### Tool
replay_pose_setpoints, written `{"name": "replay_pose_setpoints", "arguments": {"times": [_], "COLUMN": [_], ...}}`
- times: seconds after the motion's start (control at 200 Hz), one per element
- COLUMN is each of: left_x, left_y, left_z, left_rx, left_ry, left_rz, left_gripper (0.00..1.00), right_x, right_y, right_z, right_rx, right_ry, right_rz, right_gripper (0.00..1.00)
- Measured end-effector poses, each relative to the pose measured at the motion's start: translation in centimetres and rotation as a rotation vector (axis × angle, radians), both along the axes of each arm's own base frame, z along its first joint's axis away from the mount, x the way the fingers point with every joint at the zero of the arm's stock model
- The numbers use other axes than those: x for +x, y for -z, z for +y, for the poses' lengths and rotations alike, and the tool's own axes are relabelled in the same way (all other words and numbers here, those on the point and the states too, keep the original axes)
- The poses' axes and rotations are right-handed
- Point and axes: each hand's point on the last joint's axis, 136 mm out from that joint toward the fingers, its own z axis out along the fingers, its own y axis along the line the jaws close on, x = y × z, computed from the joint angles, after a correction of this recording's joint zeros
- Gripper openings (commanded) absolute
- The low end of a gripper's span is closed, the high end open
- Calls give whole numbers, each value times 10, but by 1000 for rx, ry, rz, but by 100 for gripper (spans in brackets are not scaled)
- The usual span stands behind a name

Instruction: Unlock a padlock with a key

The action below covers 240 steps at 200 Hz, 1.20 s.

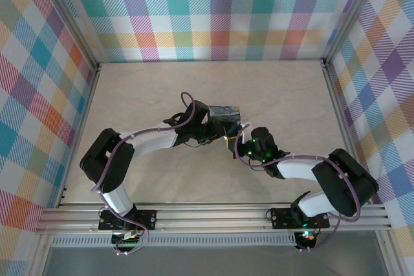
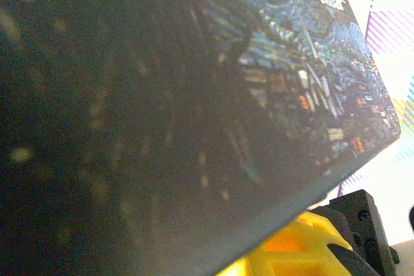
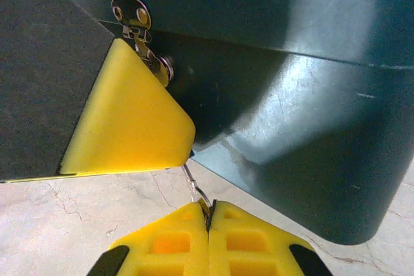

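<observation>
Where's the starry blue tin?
In the top view, the tin is mid-table, flanked by the jaws of the left gripper and of the right gripper.

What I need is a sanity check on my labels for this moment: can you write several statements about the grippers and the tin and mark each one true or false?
1. The right gripper has its fingertips pressed together. True.
2. The tin is plain red. False: it is dark blue with a swirly painted print.
3. A thin metal piece sticks out from between the right gripper's fingertips. True.
4. The left gripper is parked far from the tin. False: it is at the tin, with a yellow pad lying against the tin's side.
5. A silvery latch is fixed to the tin's side. True.
</observation>
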Motion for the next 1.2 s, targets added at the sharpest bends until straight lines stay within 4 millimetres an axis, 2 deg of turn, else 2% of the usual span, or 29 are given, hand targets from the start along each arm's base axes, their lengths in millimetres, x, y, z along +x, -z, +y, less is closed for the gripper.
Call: {"name": "replay_pose_setpoints", "arguments": {"times": [1.2], "left_x": [9], "left_y": [-13], "left_z": [-1], "left_rx": [-43], "left_ry": [-38], "left_rz": [-3], "left_gripper": [12], "right_x": [13], "right_y": [-17], "right_z": [8], "right_rx": [55], "right_ry": [21], "right_rz": [-25], "right_gripper": [0]}}
